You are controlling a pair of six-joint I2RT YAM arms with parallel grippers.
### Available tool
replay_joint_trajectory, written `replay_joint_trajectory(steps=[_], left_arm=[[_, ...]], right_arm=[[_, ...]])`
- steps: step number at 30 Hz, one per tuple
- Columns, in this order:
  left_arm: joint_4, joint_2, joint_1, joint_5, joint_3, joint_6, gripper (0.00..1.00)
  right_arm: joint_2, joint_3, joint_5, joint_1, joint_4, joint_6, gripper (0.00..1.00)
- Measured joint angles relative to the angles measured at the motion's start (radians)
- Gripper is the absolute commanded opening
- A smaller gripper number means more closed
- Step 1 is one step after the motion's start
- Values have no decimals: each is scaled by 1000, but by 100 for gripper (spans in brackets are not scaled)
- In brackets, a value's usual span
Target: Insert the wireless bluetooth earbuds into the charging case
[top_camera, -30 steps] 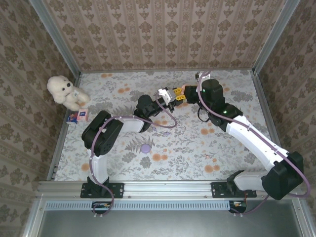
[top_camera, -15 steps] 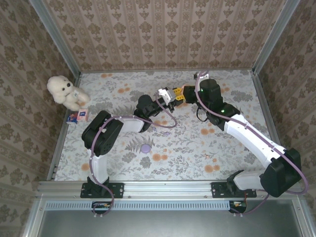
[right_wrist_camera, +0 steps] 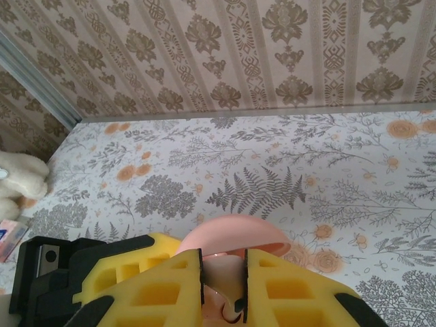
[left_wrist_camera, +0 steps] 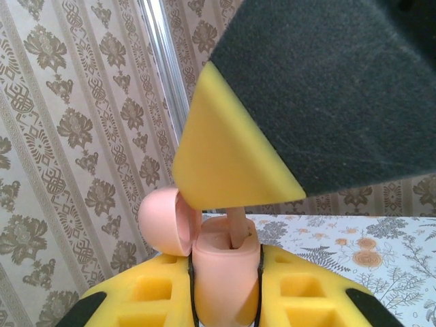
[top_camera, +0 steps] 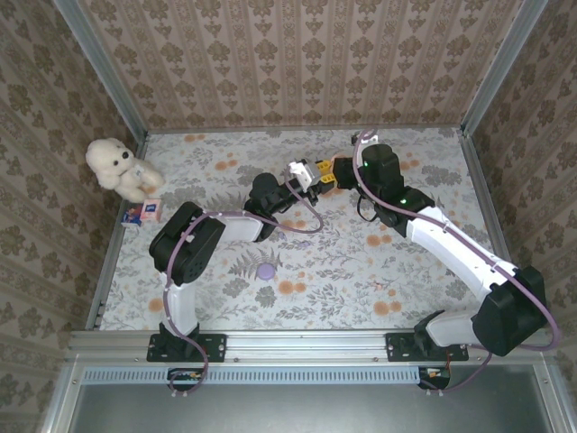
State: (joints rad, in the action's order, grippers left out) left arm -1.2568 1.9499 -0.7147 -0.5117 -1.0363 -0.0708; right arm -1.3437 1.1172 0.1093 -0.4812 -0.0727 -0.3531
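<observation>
- Left wrist view: pale pinkish plastic earbud [left_wrist_camera: 236,231], stem first, tip just inside the well of the pale pink rounded charging case [left_wrist_camera: 221,266]; by the look of it, not yet seated.
- Round hinged lid [left_wrist_camera: 162,221] swung open to one side; case body clamped between the yellow pads of the left gripper [left_wrist_camera: 227,276], opening turned away from that wrist.
- Earbud pinched in the right gripper [right_wrist_camera: 223,266], jaws closed onto it; in the right wrist view, pink lid just beyond the fingertips.
- Judged step: final push of the bud into its socket.
- Line the stem up with the well, then advance slowly and straight along that axis, with no sideways drag against the rim.
- Hold the left clamp firm and unmoving, to prevent twist or slip of the case under the push.
- Mind the open lid, close beside the right gripper's yellow finger [left_wrist_camera: 225,157]; avoid any nudge liable to fold it onto the bud.
- Release only after a flush seat; ease the pinch apart gently rather than snapping wide, then back out along the same line.
- Risk: small smooth bud, easy to tilt in the pads or to cling to one on release.
- Top external view: both grippers tip to tip over the far half of the floral tablecloth [top_camera: 361,271]; lilac round disc [top_camera: 265,270], probably another case, well apart and nearer the arm bases; white plush teddy bear [top_camera: 115,165] in the far-left corner.
</observation>
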Motion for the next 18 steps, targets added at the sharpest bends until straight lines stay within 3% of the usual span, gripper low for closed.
replay_joint_trajectory(steps=[10,18], left_arm=[[-5,0,0,3,0,11,0],[-1,0,-5,3,0,17,0]], right_arm=[[0,-2,-35,1,-15,58,23],[-5,14,-39,-1,-54,37,54]])
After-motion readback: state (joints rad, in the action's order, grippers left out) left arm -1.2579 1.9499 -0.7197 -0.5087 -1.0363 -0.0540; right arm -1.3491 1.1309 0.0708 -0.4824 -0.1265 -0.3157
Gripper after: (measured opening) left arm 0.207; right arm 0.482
